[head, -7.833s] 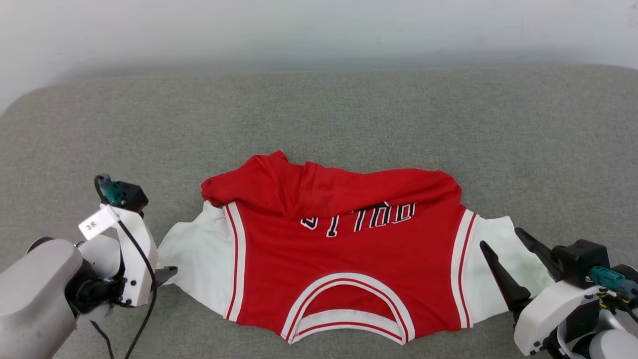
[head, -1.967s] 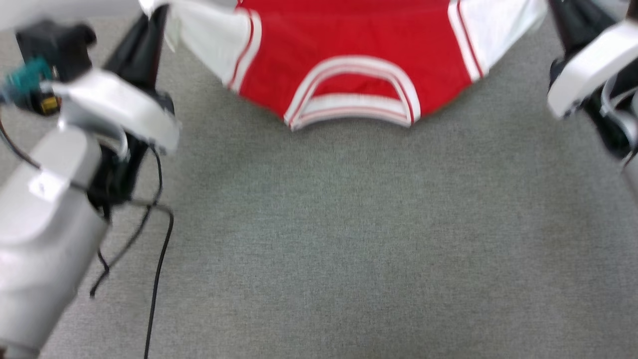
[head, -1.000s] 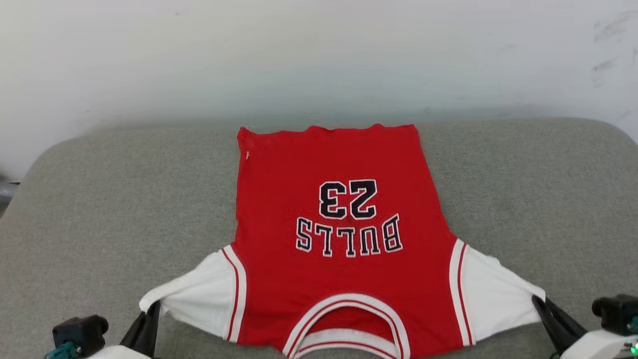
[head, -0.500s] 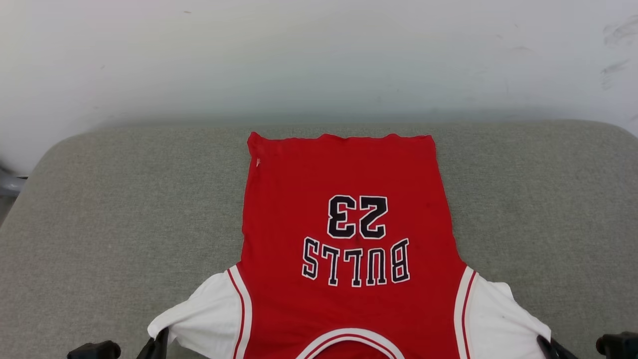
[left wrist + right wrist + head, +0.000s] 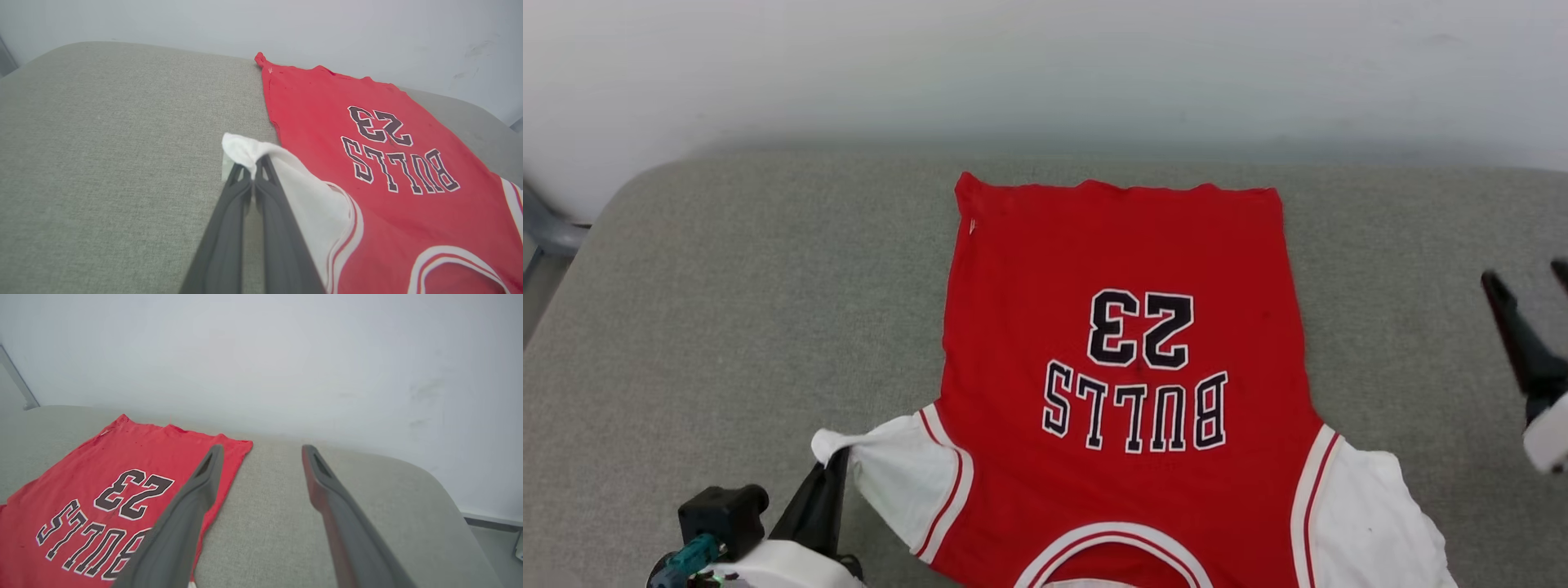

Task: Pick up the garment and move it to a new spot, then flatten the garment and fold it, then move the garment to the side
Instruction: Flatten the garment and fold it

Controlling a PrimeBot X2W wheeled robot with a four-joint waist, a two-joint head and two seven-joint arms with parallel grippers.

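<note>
Left gripper is clamped on the left sleeve tip — right gripper hangs empty, jaws wide.
You have the garment spread flat on the grey cushion, its long axis running away from you, hem far, collar near. Its right sleeve lies loose, inboard of the open right gripper and nearer you.

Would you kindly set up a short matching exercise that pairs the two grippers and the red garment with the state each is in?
Things:
1. left gripper
2. right gripper
3. garment

States:
A. spread out on the grey cushion
B. shut on the white sleeve
C. open, holding nothing

Pairs: 1-B, 2-C, 3-A.
</note>
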